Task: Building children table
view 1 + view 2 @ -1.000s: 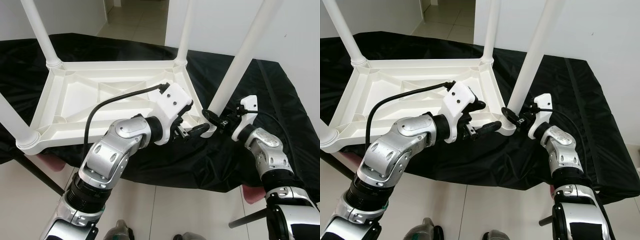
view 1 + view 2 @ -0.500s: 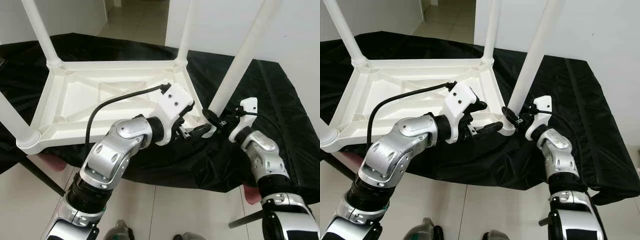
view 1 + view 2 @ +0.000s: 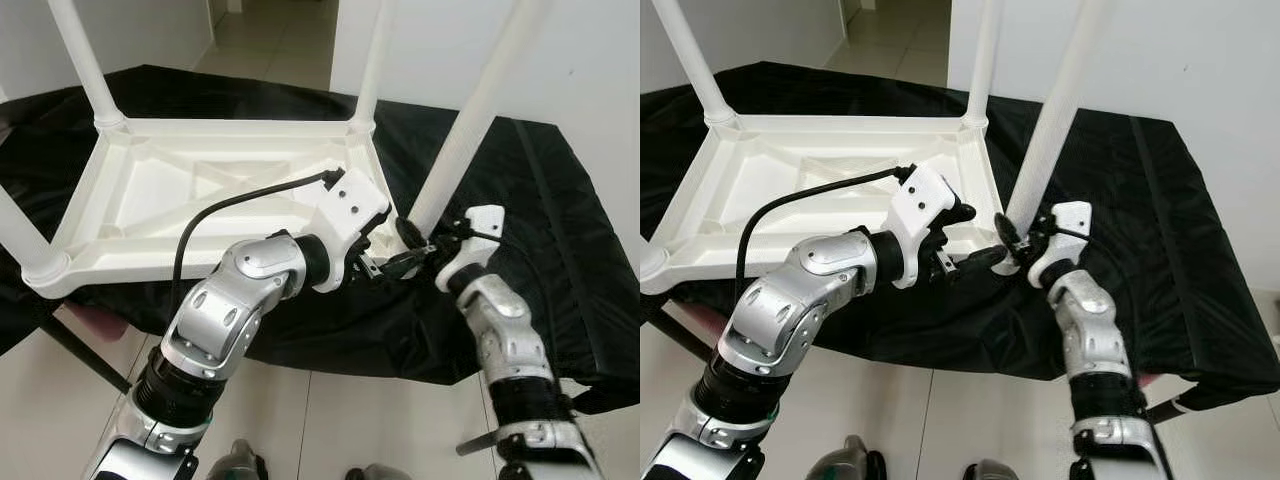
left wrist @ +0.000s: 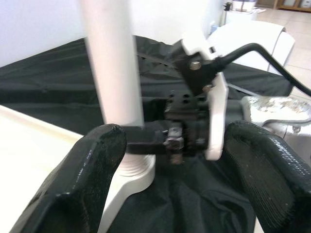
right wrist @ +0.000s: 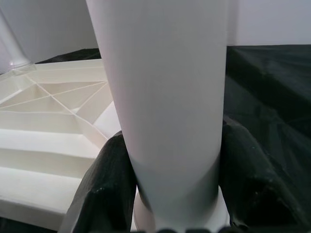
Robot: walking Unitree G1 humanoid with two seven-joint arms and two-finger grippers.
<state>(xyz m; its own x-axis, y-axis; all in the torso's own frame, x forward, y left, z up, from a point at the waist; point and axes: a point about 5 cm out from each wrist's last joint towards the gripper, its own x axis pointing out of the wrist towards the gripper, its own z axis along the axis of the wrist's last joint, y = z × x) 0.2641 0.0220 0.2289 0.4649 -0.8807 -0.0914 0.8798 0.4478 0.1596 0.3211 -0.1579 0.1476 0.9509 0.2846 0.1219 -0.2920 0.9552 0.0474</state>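
A white plastic children's table [image 3: 200, 190] lies upside down on a black cloth, its legs pointing up. My right gripper [image 3: 408, 238] is shut on the base of the near right leg [image 3: 465, 140], just above its corner socket; the right wrist view shows that leg [image 5: 170, 97] squeezed between both black fingers [image 5: 104, 187]. My left gripper [image 3: 388, 262] is open at the same corner, low and in front of it. In the left wrist view its fingers [image 4: 87, 170] stand wide apart, with the leg [image 4: 114, 73] and the right gripper beyond them.
Three other white legs [image 3: 85, 60] rise from the remaining corners. The black cloth [image 3: 560, 220] drapes over a low support and hangs off the near edge. Pale floor tiles [image 3: 330, 410] lie below, and a white wall [image 3: 430, 50] stands behind.
My right gripper has moved left with the leg base, closer to my left gripper, and the table has slid a little to the left. The left gripper has stayed put.
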